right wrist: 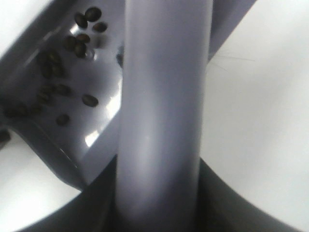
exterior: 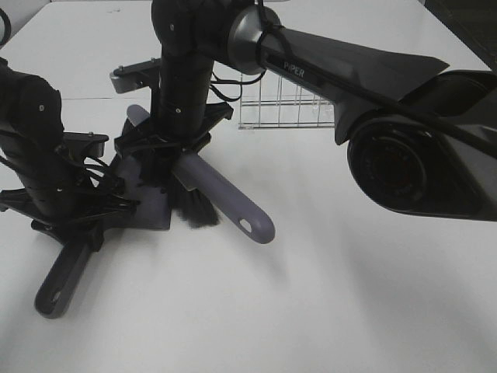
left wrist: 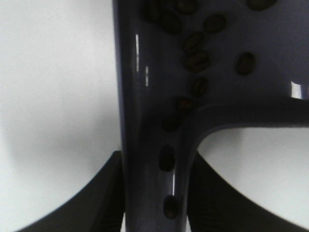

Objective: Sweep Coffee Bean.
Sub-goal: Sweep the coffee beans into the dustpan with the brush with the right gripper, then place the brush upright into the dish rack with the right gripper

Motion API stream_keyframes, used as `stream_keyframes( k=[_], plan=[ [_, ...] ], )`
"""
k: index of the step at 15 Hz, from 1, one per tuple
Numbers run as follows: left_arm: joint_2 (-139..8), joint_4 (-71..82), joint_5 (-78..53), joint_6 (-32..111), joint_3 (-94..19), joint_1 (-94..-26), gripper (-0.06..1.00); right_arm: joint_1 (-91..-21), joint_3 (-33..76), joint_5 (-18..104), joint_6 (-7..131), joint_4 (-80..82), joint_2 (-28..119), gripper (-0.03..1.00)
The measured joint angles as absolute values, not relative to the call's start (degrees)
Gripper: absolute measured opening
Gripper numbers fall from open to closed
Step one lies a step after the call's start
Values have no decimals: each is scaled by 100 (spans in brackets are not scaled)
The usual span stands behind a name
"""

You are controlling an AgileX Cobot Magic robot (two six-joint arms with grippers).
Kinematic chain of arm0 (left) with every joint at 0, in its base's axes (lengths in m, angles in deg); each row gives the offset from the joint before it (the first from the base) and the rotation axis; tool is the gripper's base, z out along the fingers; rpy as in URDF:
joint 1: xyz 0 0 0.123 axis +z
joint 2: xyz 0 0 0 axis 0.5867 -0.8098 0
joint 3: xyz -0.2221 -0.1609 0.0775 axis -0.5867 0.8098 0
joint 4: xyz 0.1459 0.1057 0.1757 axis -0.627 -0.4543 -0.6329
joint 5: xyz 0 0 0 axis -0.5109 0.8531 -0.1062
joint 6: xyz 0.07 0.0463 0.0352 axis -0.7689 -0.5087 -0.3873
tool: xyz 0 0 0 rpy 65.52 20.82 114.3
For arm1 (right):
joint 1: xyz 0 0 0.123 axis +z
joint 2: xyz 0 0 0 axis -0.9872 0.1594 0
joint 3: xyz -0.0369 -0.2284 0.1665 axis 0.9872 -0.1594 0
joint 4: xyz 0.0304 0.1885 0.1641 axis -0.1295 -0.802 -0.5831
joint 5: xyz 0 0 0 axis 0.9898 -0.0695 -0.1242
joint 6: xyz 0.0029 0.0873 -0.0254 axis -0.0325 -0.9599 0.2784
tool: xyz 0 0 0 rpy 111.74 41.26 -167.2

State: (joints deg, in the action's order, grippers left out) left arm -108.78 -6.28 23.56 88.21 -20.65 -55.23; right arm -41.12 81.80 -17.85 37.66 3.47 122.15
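**A:** Where do the small dark brown oval coffee beans [left wrist: 195, 60] stand?

**B:** All that I can see lie inside the dark grey plastic dustpan [exterior: 151, 208], which sits flat on the white desk [exterior: 349, 303] toward its left edge. A couple have rolled back into the hollow of the handle. I can make out none loose on the desk, though the arms hide some of it.

**A:** And the jaws?

**B:** The left gripper [left wrist: 157, 198] has its jaws closed on the dustpan's handle. The right gripper [right wrist: 154, 208] clamps the pale grey plastic brush with black bristles [exterior: 233, 203], and the bristles are moving above the desk beside the pan's right side.

**A:** How would you finish the stroke?

**B:** I judge the sweep nearly done. Hold the pan's lip pressed to the desk and draw the bristles slowly inward over it. Don't flick, because round beans bounce and roll. Before lifting, tip the pan slightly back toward its handle so nothing spills out of the mouth.

**A:** Any writing?

**B:** Only "PIPER" in white on the black right arm [exterior: 334, 62]. The clear wire basket [exterior: 279, 109] near the far edge bears no label I can read.
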Motion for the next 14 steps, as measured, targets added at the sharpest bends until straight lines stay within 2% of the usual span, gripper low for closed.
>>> stream_keyframes(
  k=[6,8,11,14],
  plan=[
    [-10878,-622,2356,8815,-2065,-5523,32,-4158,8621,-1796,3645,1550,11946,26],
    [-10878,-622,2356,8815,-2065,-5523,32,-4399,8632,-1808,3645,1613,11762,26],
    [-10878,-622,2356,8815,-2065,-5523,32,-5115,8569,-1830,3691,1636,11235,26],
    [-10878,-622,2356,8815,-2065,-5523,32,-5711,8065,-1830,3691,1653,10628,26]
  ],
)
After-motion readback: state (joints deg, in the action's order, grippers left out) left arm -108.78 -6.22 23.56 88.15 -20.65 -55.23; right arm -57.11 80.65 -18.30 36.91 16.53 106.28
